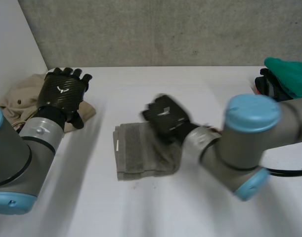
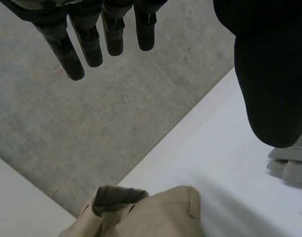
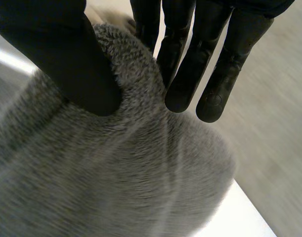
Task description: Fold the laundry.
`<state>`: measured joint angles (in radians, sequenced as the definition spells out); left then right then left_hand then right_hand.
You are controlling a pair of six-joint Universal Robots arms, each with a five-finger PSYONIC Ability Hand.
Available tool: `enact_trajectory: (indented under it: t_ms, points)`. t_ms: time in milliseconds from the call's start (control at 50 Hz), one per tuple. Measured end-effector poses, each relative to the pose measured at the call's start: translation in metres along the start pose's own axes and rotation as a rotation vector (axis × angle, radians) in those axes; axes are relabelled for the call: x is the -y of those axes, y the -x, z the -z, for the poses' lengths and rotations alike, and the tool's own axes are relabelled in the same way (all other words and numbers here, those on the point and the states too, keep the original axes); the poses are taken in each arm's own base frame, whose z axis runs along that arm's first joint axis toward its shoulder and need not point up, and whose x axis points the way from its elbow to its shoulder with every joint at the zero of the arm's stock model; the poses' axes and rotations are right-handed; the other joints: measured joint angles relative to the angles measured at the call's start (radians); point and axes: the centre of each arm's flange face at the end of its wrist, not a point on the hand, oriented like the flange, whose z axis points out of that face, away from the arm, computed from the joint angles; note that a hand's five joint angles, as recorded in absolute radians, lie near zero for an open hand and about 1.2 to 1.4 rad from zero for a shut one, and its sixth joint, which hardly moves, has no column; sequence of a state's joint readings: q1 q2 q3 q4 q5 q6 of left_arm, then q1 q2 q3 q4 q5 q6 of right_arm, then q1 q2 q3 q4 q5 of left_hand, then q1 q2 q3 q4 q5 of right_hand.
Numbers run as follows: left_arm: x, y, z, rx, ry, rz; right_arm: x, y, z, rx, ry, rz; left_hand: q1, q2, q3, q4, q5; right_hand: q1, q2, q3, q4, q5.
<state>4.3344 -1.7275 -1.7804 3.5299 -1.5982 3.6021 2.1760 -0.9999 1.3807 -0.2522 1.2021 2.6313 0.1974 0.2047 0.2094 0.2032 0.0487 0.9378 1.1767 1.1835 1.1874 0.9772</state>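
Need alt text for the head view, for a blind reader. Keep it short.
The right hand holds the far edge of a folded grey towel mid-table. The left hand hovers open above a beige garment at the table's left side; a pile of green and dark clothes sits at the far right.

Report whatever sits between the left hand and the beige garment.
Nothing visible does. The left hand hangs open over the beige garment, only air between. The grey towel lies apart, pinched by the right hand.
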Motion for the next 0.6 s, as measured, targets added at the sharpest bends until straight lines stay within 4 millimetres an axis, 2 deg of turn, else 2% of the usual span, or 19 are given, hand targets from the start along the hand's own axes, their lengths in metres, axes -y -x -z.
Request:
enact_trajectory:
  t_ms: [20, 40, 80, 100, 120, 140, 160, 200, 220, 280, 320, 400, 460, 480, 600]
  points:
    - [0.0, 0.001, 0.0, 0.002, 0.001, 0.0, 0.002, 0.005, -0.001, 0.015, -0.008, 0.001, 0.0, 0.0, 0.0, 0.0, 0.0, 0.0, 0.0, 0.0, 0.0, 0.0]
    - [-0.002, 0.004, 0.0, 0.009, 0.008, 0.0, 0.009, 0.031, -0.008, 0.093, -0.044, 0.007, 0.0, 0.0, 0.0, 0.0, 0.0, 0.0, 0.0, 0.0, 0.0, 0.0]
    - [-0.003, 0.005, 0.0, 0.012, 0.012, 0.0, 0.011, 0.046, -0.011, 0.135, -0.057, 0.007, 0.0, 0.0, 0.0, 0.0, 0.0, -0.018, -0.038, -0.039, -0.041, -0.032]
    - [-0.004, 0.005, 0.0, 0.012, 0.017, 0.0, 0.011, 0.058, -0.013, 0.165, -0.058, 0.006, 0.0, 0.0, 0.0, 0.0, 0.0, -0.151, -0.22, -0.201, -0.203, -0.175]
    - [-0.004, 0.005, 0.001, 0.012, 0.019, 0.0, 0.01, 0.065, -0.015, 0.179, -0.055, 0.004, 0.0, 0.0, 0.0, 0.0, 0.0, -0.151, -0.22, -0.201, -0.203, -0.175]
    - [-0.004, 0.005, 0.001, 0.011, 0.021, 0.0, 0.009, 0.07, -0.016, 0.185, -0.05, 0.002, 0.0, 0.0, 0.0, 0.0, 0.0, -0.382, -0.47, -0.443, -0.443, -0.408]
    - [-0.004, 0.004, 0.001, 0.009, 0.022, 0.0, 0.009, 0.073, -0.017, 0.181, -0.041, -0.001, 0.0, 0.0, 0.0, 0.0, 0.0, -0.506, -0.641, -0.616, -0.616, -0.582]
    - [-0.004, 0.004, 0.001, 0.008, 0.021, 0.0, 0.009, 0.074, -0.018, 0.161, -0.026, -0.008, 0.0, 0.0, 0.0, 0.0, 0.0, -0.547, -0.694, -0.686, -0.686, -0.655]
    - [-0.003, 0.003, 0.001, 0.006, 0.018, 0.0, 0.012, 0.071, -0.018, 0.133, -0.016, -0.019, 0.0, 0.0, 0.0, 0.0, 0.0, -0.607, -0.796, -0.807, -0.808, -0.775]
    - [0.001, 0.002, 0.0, 0.004, 0.005, 0.001, 0.02, 0.06, -0.017, 0.068, -0.009, -0.058, 0.0, 0.0, 0.0, 0.0, 0.0, -0.631, -0.805, -0.842, -0.85, -0.81]
    - [0.008, -0.001, -0.002, -0.003, -0.02, 0.008, 0.031, 0.04, -0.014, -0.005, -0.013, -0.128, 0.0, 0.0, 0.0, 0.0, 0.0, -0.658, -0.805, -0.872, -0.879, -0.844]
    - [0.022, -0.017, -0.007, -0.049, -0.062, 0.049, 0.038, 0.003, -0.006, -0.099, -0.001, -0.27, 0.0, 0.0, 0.0, 0.0, 0.0, -0.659, -0.806, -0.875, -0.879, -0.848]
    - [0.026, -0.033, -0.009, -0.094, -0.066, 0.086, 0.034, -0.013, -0.002, -0.128, 0.031, -0.339, 0.0, 0.0, 0.0, 0.0, 0.0, -0.659, -0.806, -0.875, -0.879, -0.848]
    - [0.027, -0.044, -0.009, -0.127, -0.056, 0.11, 0.03, -0.019, -0.001, -0.134, 0.058, -0.371, 0.0, 0.0, 0.0, 0.0, 0.0, -0.659, -0.806, -0.875, -0.879, -0.848]
    - [0.006, -0.079, -0.009, -0.217, 0.085, 0.174, 0.006, -0.02, -0.008, -0.094, 0.173, -0.436, 0.003, 0.0, 0.0, 0.0, 0.0, -0.659, -0.806, -0.875, -0.879, -0.848]
